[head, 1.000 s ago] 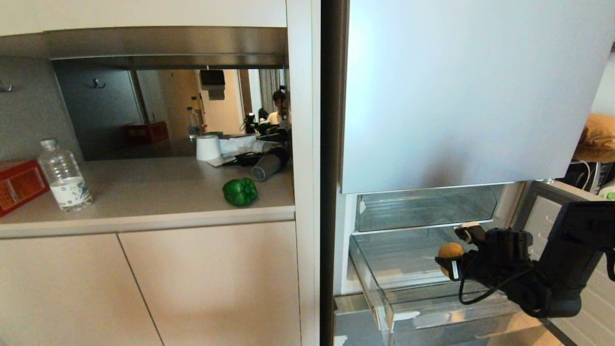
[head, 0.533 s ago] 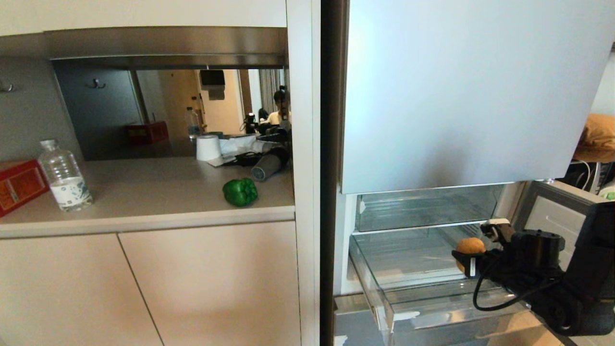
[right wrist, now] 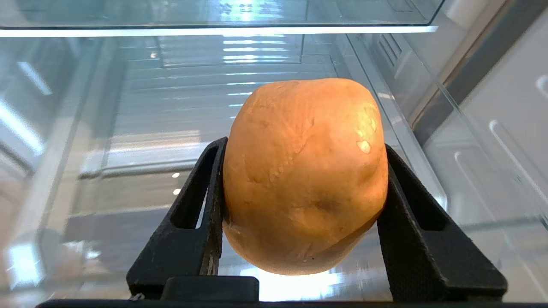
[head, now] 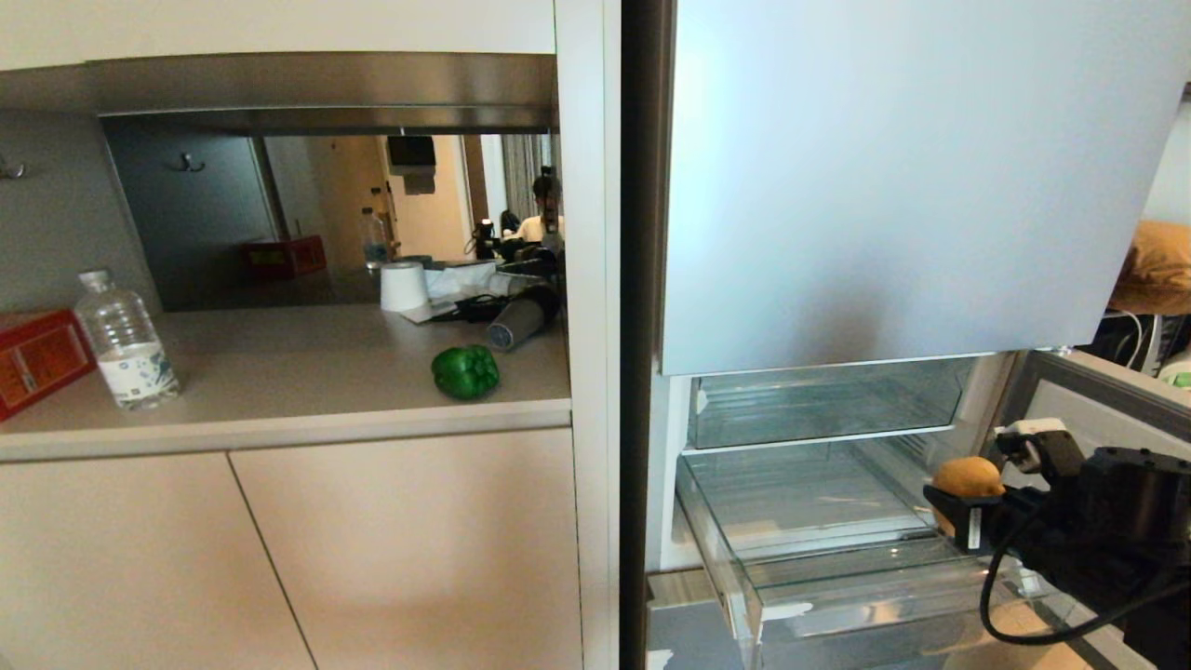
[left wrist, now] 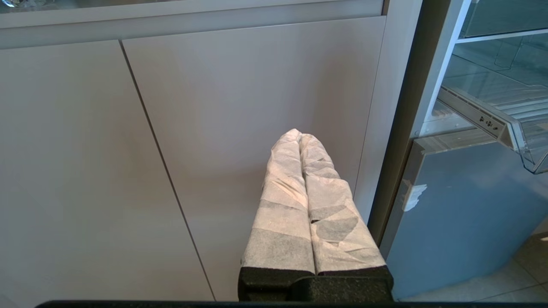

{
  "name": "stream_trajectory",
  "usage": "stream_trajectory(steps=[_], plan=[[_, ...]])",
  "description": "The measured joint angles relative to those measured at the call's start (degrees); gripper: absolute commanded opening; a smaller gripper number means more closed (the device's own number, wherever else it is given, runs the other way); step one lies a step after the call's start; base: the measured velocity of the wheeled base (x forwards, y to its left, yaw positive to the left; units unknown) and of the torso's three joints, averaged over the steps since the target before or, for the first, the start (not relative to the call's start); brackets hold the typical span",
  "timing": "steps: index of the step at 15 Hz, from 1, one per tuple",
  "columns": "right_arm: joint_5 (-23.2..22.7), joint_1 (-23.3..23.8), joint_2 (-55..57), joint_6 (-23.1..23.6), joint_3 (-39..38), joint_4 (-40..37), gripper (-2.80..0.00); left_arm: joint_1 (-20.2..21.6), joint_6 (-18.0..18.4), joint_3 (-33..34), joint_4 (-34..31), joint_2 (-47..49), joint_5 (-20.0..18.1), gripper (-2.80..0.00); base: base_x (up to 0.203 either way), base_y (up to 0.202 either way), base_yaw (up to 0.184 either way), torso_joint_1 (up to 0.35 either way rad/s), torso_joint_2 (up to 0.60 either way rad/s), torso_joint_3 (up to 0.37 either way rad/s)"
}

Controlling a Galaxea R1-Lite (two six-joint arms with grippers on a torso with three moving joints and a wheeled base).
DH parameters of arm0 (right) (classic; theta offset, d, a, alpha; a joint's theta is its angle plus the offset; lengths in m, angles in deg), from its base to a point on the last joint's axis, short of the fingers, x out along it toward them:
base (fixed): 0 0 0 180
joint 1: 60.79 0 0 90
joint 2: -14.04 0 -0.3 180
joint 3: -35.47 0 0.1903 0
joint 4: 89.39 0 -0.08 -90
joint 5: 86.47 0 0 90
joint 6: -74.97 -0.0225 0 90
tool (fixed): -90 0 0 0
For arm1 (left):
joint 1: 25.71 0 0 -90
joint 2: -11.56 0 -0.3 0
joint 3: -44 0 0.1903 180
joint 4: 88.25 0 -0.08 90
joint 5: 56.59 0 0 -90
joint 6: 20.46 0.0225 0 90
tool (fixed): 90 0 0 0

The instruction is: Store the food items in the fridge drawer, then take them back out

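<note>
Potato (right wrist: 305,175) is clamped between the two black fingers (right wrist: 195,214) of the right hand (head: 977,498), one finger on each flank. In the head view the potato (head: 968,476) sits at the right side of the pulled-out fridge drawer (head: 744,596), at about the height of its upper rim. Whether it lies over the drawer's interior or just outside the right wall cannot be determined from this angle. In the right wrist view the ribbed clear floor of the drawer (right wrist: 128,128) lies beyond and below the potato, with no contact between them.

The drawer stands open and extended toward the camera, with a small white sticker (head: 786,611) on its front panel. A second clear drawer (head: 828,400) sits above it, pushed in. The grey upper fridge door (head: 893,177) is closed over the upper compartment.

Bell pepper (head: 465,371) rests on the tabletop (head: 279,372) left of the fridge, near the front edge, well apart from the drawer. A clear water bottle (head: 126,340) and a red box (head: 37,358) stand at the far left of the same tabletop. A white cup (head: 403,285) and dark clutter lie at the back.

The left hand (left wrist: 302,141) hangs low in front of the cabinet doors (left wrist: 171,149) below the tabletop. Its tape-wrapped fingers (left wrist: 282,192) are pressed together and hold nothing.
</note>
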Motion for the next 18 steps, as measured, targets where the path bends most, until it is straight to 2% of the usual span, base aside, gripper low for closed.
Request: stream_trajectory(steps=[7, 12, 18], plan=[[-1.1, -0.2, -5.1, -1.4, -3.1, 0.0, -2.8, 0.0, 0.0, 0.0, 0.0, 0.0, 0.0, -2.8, 0.0, 0.0, 0.0, 0.0, 0.0, 0.0], [-1.7, -0.5, -5.5, -1.4, -3.3, 0.1, -2.8, 0.0, 0.0, 0.0, 0.0, 0.0, 0.0, -2.8, -0.001, -0.006, 0.161, 0.001, 0.0, 0.004], [-1.5, -3.7, -8.3, -0.6, -4.6, 0.1, -2.8, 0.0, 0.0, 0.0, 0.0, 0.0, 0.0, -2.8, 0.002, -0.007, 0.174, 0.001, 0.0, 0.003]])
